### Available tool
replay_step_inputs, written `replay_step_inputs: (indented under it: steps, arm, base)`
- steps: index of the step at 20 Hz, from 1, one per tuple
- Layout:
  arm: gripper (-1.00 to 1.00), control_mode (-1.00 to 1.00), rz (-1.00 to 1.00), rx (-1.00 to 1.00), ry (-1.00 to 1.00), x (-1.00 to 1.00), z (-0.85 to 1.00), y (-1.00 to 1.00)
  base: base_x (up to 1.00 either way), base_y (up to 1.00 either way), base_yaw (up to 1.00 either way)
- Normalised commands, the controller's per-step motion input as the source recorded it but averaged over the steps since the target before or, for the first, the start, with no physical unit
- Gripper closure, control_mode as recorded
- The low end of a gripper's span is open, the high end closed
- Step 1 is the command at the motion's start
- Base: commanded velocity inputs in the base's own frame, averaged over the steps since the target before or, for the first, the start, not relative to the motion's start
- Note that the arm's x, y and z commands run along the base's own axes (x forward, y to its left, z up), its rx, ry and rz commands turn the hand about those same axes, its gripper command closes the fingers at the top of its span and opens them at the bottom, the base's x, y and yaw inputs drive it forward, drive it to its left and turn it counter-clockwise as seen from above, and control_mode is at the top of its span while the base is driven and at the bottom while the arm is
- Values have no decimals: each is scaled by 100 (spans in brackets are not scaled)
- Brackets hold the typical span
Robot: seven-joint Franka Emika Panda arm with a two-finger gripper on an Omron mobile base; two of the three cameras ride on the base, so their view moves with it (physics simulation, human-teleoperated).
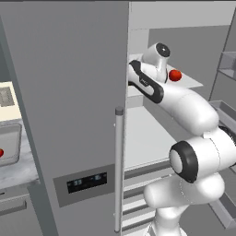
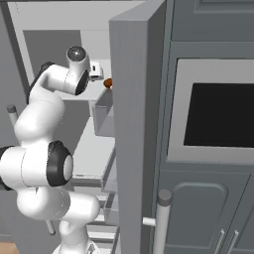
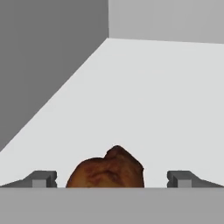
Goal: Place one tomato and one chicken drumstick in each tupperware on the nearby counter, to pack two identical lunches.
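A brown chicken drumstick [image 3: 107,170] lies on a white fridge shelf [image 3: 153,100], low in the hand view. My gripper [image 3: 112,179] is open, one fingertip [image 3: 43,178] on each side of the drumstick and well apart from it. From the right base the drumstick [image 2: 107,83] peeks out just past the hand [image 2: 95,74]. A red tomato [image 1: 174,75] rests on the same upper shelf, to the right of my wrist. Far left, a grey tupperware [image 1: 18,138] on the marbled counter [image 1: 23,173] holds a tomato [image 1: 1,152] at the frame edge.
The arm reaches into an open fridge between its two grey doors [image 1: 69,92] [image 2: 134,124]. A long door handle [image 1: 119,170] stands beside the elbow. Door bins [image 2: 103,116] hang on the right door. A built-in oven [image 2: 221,114] sits in the cabinet on the right.
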Motion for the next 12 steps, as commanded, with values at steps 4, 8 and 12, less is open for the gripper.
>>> replay_step_inputs:
  steps: [4, 8, 12]
  arm:
    - [100, -100, 0, 0, 0, 2, -31, 0]
    - [100, -100, 0, -1, -1, 0, -4, 0]
    - [100, -100, -1, 2, -6, -71, 27, -4]
  base:
    - [0, 0, 0]
    - [0, 0, 0]
    - [0, 0, 0]
